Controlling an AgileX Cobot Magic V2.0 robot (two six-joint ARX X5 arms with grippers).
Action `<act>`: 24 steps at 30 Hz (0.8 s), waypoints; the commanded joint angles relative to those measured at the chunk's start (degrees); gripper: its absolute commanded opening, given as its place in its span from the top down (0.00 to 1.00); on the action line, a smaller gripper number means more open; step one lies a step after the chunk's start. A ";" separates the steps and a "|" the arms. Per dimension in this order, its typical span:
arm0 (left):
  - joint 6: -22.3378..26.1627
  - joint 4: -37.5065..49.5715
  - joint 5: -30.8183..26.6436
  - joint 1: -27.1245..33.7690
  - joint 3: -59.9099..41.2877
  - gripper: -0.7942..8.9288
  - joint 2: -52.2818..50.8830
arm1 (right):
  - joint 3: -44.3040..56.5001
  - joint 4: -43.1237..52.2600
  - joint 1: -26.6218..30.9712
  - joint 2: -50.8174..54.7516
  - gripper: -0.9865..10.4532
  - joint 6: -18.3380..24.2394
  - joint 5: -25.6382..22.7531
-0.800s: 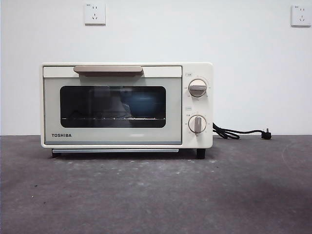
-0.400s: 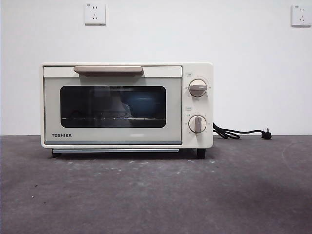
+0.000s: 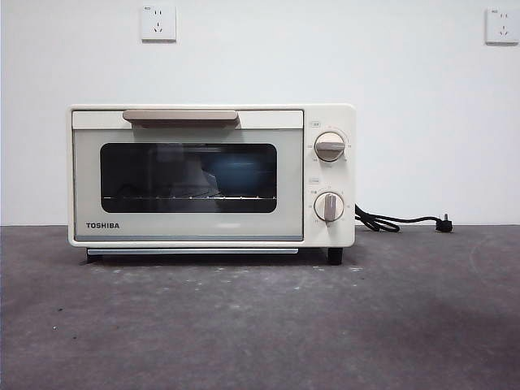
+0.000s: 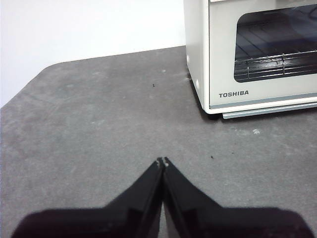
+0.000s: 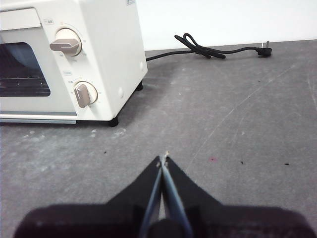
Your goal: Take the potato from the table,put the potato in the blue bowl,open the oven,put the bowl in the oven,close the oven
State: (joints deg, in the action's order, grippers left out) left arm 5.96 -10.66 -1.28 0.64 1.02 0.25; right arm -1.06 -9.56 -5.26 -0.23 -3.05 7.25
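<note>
Behind the oven (image 3: 211, 175) glass near the table's (image 3: 260, 325) back edge sits the blue bowl (image 3: 236, 175), door shut, potato hidden, left gripper (image 4: 162, 161) and right gripper (image 5: 163, 158) pinched together on nothing, so it looks basically done.

Looks like lab test bench, not kitchen: bare white wall (image 3: 422, 122) behind oven (image 3: 211, 175), two sockets (image 3: 158, 23) above, unplugged cord (image 3: 398, 221) beside, rough grey table (image 3: 260, 325) beneath.

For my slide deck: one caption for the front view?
Closed oven on the table, blue bowl visible behind its glass door.
</note>
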 commanded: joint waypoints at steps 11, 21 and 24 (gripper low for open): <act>-0.37 0.26 -0.02 0.13 -0.70 0.92 -0.13 | 0.66 -0.33 -0.07 0.17 0.91 -0.50 -0.17; -0.35 0.26 -0.02 0.13 -0.70 0.92 -0.13 | 0.66 -0.33 -0.07 0.17 0.91 -0.50 -0.17; -0.37 0.26 -0.02 0.13 -0.70 0.92 -0.13 | 0.66 -0.33 -0.07 0.17 0.91 -0.50 -0.17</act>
State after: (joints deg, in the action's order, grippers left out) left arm 5.96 -10.66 -1.28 0.64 1.02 0.25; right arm -1.06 -9.56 -5.26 -0.23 -3.07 7.25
